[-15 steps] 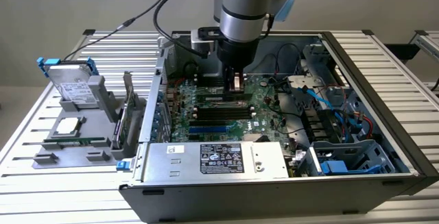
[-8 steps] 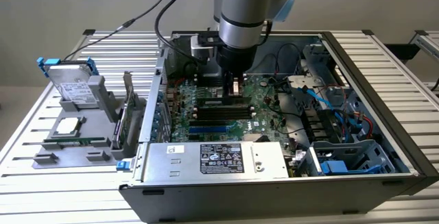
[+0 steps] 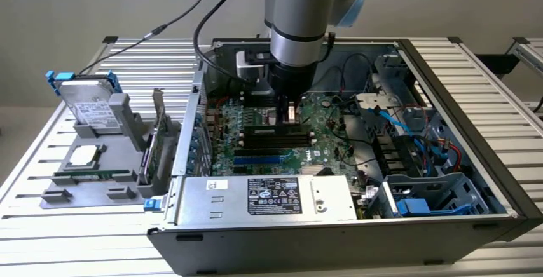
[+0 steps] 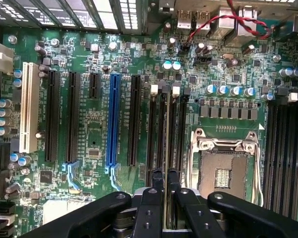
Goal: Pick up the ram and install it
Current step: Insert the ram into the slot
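Jaws sit low inside the open computer case (image 3: 339, 245) in your exterior view, right over the bank of black memory slots (image 3: 271, 138) on the motherboard (image 3: 225, 147). What they grip is hard to tell from here. On the desk (image 3: 34, 239), toward the exterior view's left, a grey stand (image 3: 119, 115) carries a hard drive (image 3: 85, 108). You can't read its white label, and the power supply (image 3: 212, 201) sticker is also too small to make out.

In your wrist view the jaws are clamped on the ram (image 4: 168, 134), seen edge-on as a thin strip reaching out from between them. Its long axis runs parallel with the black slots, between the white latches (image 4: 154, 89). The blue slot (image 4: 112, 119) lies off one side and the CPU socket (image 4: 227, 168) off the other. I judge it lined up lengthwise, but you cannot tell whether it has entered a slot, and the board's DELL lettering is legible in your exterior view
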You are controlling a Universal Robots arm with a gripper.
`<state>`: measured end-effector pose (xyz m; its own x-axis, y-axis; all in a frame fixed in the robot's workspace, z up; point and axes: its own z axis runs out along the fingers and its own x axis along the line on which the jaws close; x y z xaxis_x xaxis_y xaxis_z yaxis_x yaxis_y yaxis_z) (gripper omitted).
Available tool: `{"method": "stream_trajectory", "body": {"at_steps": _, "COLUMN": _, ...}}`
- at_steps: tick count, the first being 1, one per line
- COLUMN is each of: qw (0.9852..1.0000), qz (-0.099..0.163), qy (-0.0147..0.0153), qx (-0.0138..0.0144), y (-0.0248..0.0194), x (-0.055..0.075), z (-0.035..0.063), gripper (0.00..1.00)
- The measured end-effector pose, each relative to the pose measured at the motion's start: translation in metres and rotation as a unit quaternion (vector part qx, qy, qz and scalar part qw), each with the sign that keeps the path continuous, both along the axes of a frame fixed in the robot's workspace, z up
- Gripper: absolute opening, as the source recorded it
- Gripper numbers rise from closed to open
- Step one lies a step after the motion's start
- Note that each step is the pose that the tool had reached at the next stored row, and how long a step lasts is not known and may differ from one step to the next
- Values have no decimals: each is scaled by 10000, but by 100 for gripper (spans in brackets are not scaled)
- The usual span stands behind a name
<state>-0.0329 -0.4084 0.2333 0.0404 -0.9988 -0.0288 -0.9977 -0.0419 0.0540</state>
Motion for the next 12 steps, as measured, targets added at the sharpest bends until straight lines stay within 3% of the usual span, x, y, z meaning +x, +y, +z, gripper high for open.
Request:
{"method": "stream_trajectory", "body": {"at_steps": 5, "qw": 10000, "qz": 0, "qy": -22, "qx": -46, "y": -17, "x": 0, "z": -42, "gripper": 15}}
{"method": "stream_trajectory", "body": {"at_steps": 9, "qw": 10000, "qz": 0, "qy": -22, "qx": -65, "y": -26, "x": 0, "z": -49, "gripper": 15}}
{"method": "stream_trajectory", "body": {"at_steps": 12, "qw": 10000, "qz": -7, "qy": -23, "qx": -94, "y": -31, "x": 0, "z": -73, "gripper": 15}}
